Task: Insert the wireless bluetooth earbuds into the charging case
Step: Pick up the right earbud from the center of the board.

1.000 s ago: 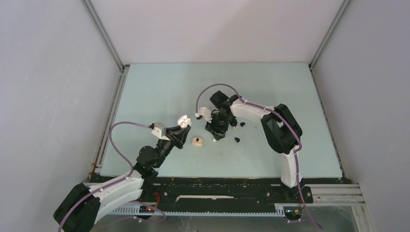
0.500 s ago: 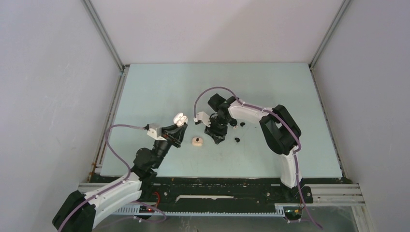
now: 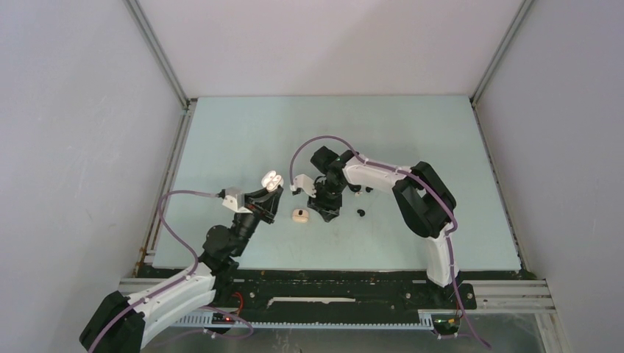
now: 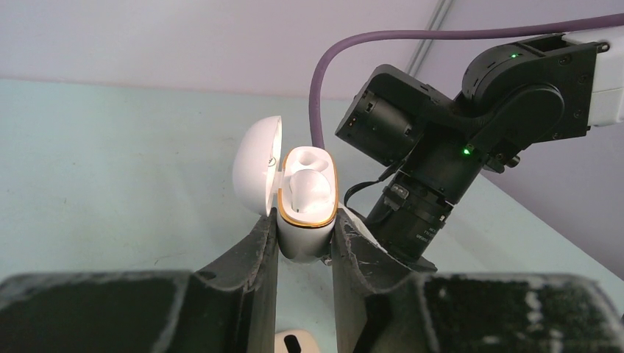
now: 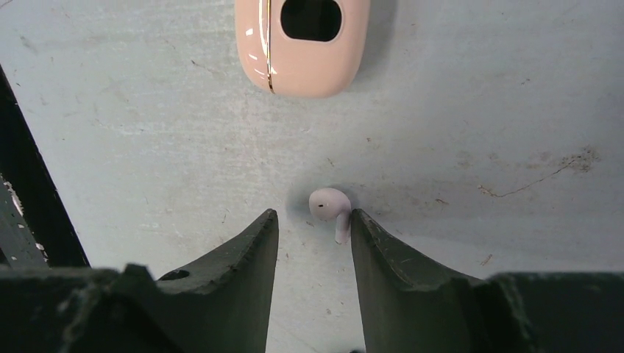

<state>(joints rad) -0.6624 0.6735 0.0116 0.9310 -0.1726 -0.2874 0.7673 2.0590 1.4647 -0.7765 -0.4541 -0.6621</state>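
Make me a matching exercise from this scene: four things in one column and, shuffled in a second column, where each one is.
Things:
1. white charging case
2. pink case
3. white earbud
4. black earbuds

Places:
A. on the table, between the open fingers of the right gripper
B. loose on the table, on the far side of the right gripper from the pink case
C. clamped in the left gripper, lid open
D. flat on the table, just beyond the white earbud

Pairs: 1-C, 2-D, 3-A, 4-B
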